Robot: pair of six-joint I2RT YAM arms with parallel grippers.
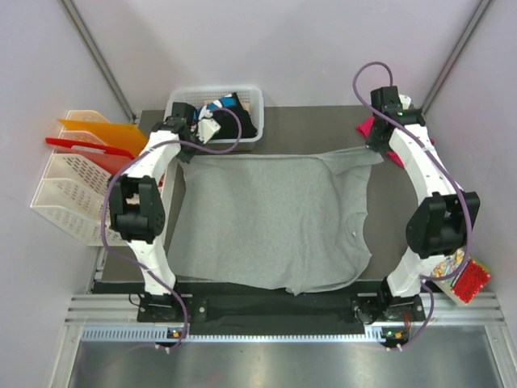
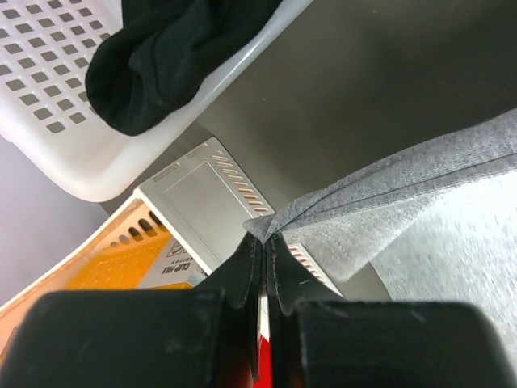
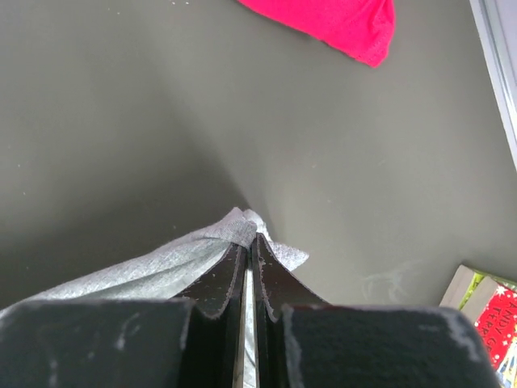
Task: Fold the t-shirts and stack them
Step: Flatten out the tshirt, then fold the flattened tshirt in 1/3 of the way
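Your left gripper [image 2: 260, 240] clamps the grey shirt's [image 1: 266, 218] far left corner, your right gripper [image 3: 249, 236] its far right corner; the shirt lies spread on the table [image 1: 315, 121] between the arms. Just past the left gripper, a white basket [image 1: 214, 90] holds black shirts [image 1: 242, 123]. The pink shirt [image 1: 366, 129] lies on the table by the right gripper. A rack [image 1: 60, 202] of folders [image 1: 97, 129] stands far left.

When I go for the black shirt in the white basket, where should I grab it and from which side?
Grip the rounded lobe of the black shirt heaped at the basket rim nearest the table, probably coming down from above: it bulges clear of the wall there. The left pincer is shut on the grey shirt corner, so release that first.
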